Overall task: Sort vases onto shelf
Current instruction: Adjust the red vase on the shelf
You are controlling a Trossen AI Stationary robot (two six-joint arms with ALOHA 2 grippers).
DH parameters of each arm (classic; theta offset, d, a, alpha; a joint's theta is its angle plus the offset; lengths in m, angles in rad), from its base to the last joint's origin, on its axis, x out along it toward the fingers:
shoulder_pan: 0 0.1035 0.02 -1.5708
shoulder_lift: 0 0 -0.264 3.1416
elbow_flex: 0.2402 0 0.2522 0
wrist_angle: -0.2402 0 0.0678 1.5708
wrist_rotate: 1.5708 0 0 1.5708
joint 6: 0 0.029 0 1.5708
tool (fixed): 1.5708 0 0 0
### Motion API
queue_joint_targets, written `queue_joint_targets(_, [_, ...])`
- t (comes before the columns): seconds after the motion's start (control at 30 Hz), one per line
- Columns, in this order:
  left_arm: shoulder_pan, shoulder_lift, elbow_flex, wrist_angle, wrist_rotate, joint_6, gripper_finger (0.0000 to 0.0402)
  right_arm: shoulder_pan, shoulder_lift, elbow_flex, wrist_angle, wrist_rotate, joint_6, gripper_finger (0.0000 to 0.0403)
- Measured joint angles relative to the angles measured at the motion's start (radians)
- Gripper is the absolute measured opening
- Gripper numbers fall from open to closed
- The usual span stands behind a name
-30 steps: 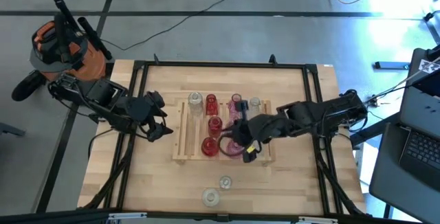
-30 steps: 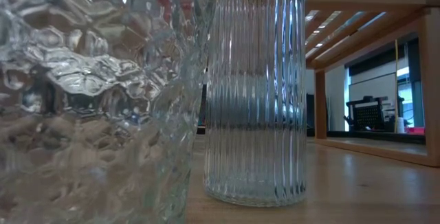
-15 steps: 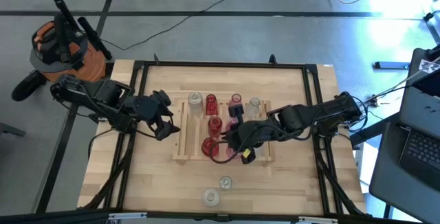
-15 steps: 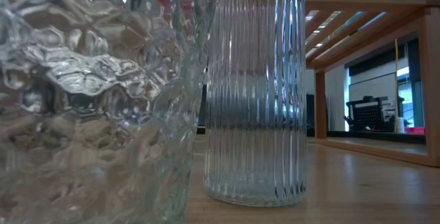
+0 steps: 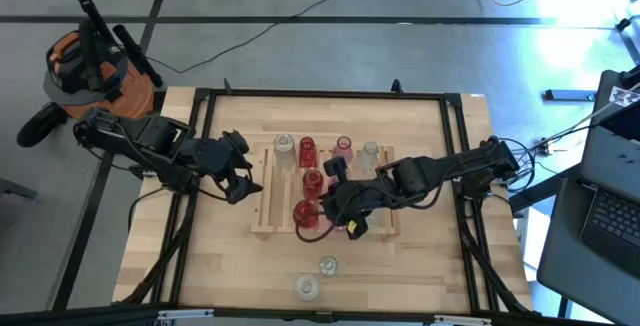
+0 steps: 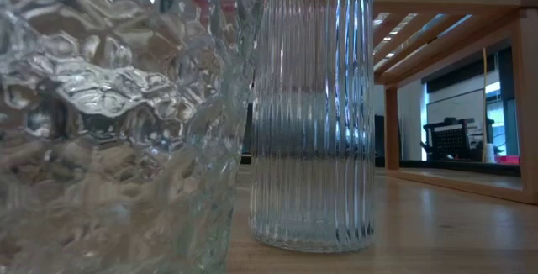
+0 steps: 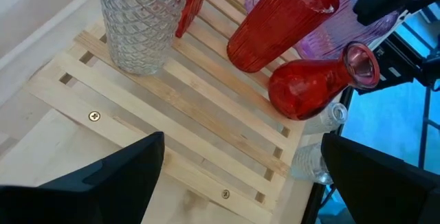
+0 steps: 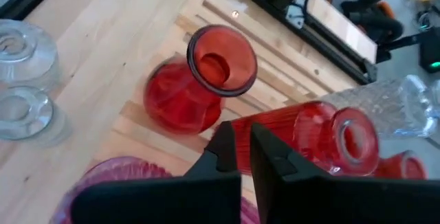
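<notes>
The round red vase [image 8: 189, 90] stands at mid-frame on the shelf [image 5: 262, 204], long axis upright and mouth skyward, probably set among the other reds to group by colour. Just beside it hangs the right tool [image 8: 236, 141], pinched shut and empty. Left of the shelf, the left tool [image 5: 243, 176] gapes wide over the counter [image 5: 420, 266].

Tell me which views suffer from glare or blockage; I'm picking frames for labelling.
Low view: two clear vases fill the lens, distorting everything behind. High view: blown-out glare on the floor at right. Wrist views: evenly lit, red vases crisp.
</notes>
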Motion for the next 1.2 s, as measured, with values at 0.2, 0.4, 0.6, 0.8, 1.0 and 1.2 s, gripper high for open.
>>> queue_joint_targets(0.2, [0.000,0.000,0.000,0.001,0.000,0.000,0.0386,-0.020,0.000,0.000,0.002,0.008,-0.019,0.0000])
queue_joint_targets(0.4, [0.000,0.000,0.000,0.001,0.000,0.000,0.0386,-0.048,0.000,0.000,0.004,0.008,-0.026,0.0000])
queue_joint_targets(0.6, [0.000,0.000,0.000,0.001,0.000,0.006,0.0386,-0.061,0.000,0.000,0.006,-0.018,-0.028,0.0000])
queue_joint_targets(0.8, [0.000,0.000,0.000,0.000,0.000,0.017,0.0386,-0.073,0.000,0.000,0.011,-0.019,-0.047,0.0000])
queue_joint_targets(1.0, [0.000,0.000,0.000,0.000,0.000,0.027,0.0386,-0.074,0.000,0.000,0.033,-0.018,-0.051,0.0000])
queue_joint_targets(1.2, [0.000,0.000,0.000,0.000,-0.004,0.027,0.0386,-0.074,0.000,0.000,0.037,-0.019,-0.051,0.0000])
